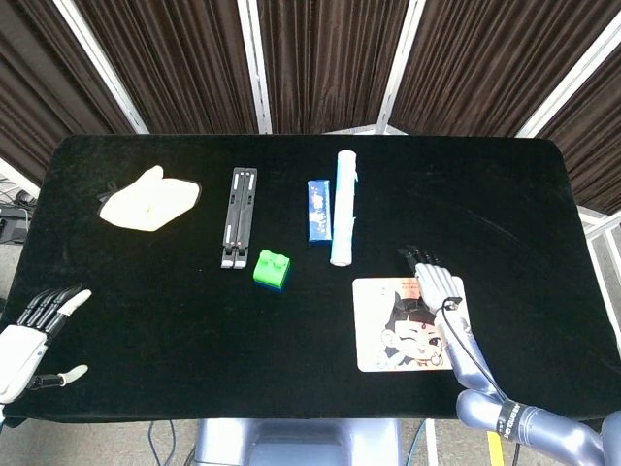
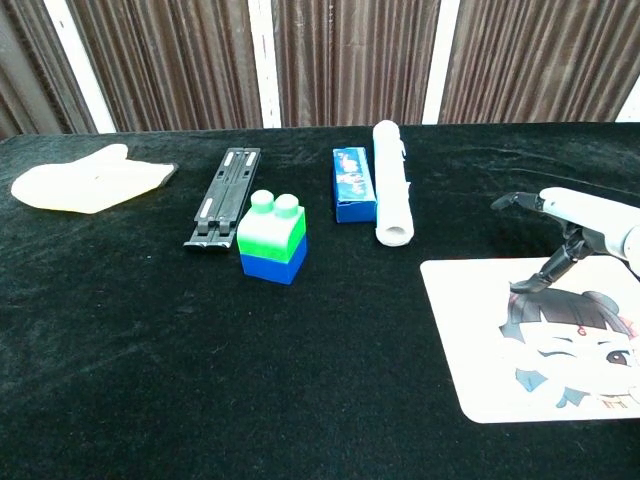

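- The right robot hand (image 1: 436, 284) is hovering at the far edge of the cartoon mat (image 1: 403, 335), fingers spread and grasping nothing; in the chest view its thumb is angling down toward the mat's upper edge, and whether it is touching cannot be told.
- The cartoon mat is lying flat on the black worktop (image 1: 524, 204), toward the near right side, with its printed face showing.
- Judging from this, doing well here is calling for fingertips lowered gently at the mat's edge, since a thin flat sheet is likely giving little to catch and may slide on the cloth.
- The left robot hand (image 1: 29, 335) is held still above the near left corner, fingers apart, holding nothing.
- Further out, a white roll (image 1: 343, 207) and blue box (image 1: 319, 210) are lying side by side, with a green and blue block (image 1: 272, 269), a black folding stand (image 1: 239, 216) and a cream cloth (image 1: 149, 199) to their left.
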{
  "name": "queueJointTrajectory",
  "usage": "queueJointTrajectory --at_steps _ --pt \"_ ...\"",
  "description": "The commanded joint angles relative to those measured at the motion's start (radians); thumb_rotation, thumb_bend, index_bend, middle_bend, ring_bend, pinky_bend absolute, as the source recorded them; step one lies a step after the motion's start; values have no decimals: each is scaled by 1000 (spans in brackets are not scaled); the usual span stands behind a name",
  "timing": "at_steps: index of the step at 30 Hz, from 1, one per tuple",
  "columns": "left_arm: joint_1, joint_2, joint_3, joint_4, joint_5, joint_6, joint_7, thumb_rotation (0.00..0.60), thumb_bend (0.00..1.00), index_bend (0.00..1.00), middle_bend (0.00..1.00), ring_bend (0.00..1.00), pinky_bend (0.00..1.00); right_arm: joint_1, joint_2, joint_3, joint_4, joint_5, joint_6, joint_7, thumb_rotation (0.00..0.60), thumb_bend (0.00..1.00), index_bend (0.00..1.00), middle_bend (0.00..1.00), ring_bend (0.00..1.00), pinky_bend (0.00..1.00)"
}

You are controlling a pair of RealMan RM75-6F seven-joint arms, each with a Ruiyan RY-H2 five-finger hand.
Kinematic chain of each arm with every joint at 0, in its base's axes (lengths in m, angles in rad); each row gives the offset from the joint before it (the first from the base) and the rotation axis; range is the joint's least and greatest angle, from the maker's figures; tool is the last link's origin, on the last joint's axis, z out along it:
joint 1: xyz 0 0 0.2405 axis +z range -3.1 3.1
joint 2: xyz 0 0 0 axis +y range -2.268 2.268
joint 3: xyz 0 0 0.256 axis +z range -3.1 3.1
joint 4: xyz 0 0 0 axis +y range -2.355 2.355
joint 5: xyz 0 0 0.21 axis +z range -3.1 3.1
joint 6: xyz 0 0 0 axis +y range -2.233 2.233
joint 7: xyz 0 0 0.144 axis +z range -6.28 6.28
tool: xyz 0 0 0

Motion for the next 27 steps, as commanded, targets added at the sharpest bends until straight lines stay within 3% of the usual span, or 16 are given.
queueJointTrajectory --at_steps 1,11,18,22,27 --pt "0 0 0 1 -2 -2 -1 600 112 0 0 0 0 -4 2 5 -1 -15 21 10 600 141 72 0 0 0" --pt "3 -5 -5 4 -10 3 -5 600 112 0 0 0 0 -74 112 -19 -106 -136 178 5 600 141 72 0 0 0" --pt "11 -37 -19 25 -28 11 23 600 111 0 0 0 0 -215 226 -119 -194 -286 366 41 600 138 72 0 0 0" --pt "18 -60 -28 44 -42 19 27 600 111 0 0 0 0 -291 261 -173 -174 -363 462 74 600 136 71 0 0 0" --pt "34 -98 -43 72 -54 50 40 600 111 0 0 0 0 -364 296 -231 -135 -407 516 114 600 134 0 0 0 0"
